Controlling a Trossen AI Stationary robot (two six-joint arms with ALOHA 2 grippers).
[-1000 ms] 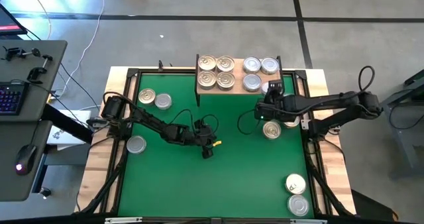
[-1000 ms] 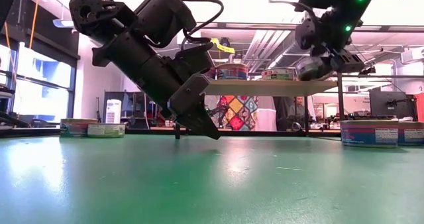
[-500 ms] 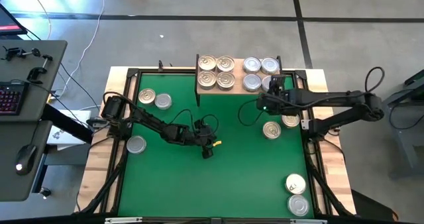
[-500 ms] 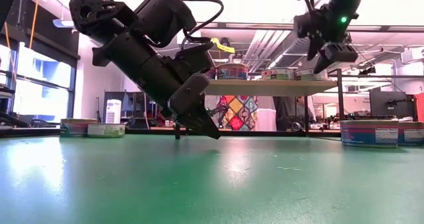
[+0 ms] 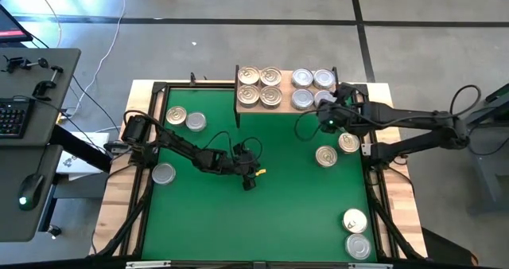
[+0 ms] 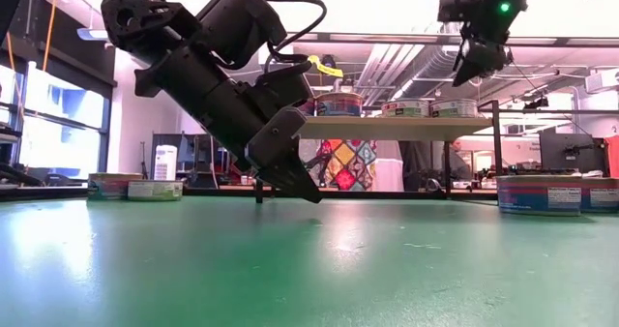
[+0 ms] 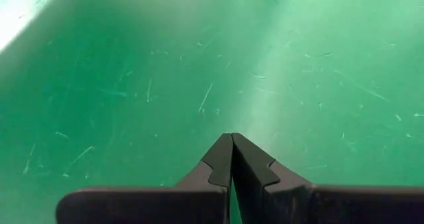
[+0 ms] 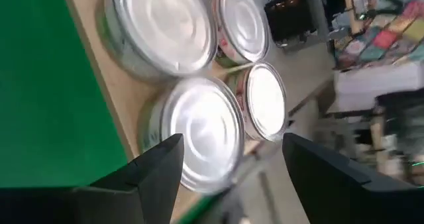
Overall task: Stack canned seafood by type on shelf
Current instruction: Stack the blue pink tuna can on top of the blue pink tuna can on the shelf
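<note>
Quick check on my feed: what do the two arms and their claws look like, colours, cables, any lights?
Both arms are dark, jointed, with looping black cables. The left claw has tapered black fingers and a yellow tag nearby. The right claw has flat dark fingers; a green light glows on its wrist.

Two matte black jointed arms (image 5: 183, 148), looped black cables, green indicator light.

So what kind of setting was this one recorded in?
Probably a robotics lab or workshop: a bare concrete floor with taped lines, a desk with a keyboard and mouse beside the rig, and monitors in the room behind.
</note>
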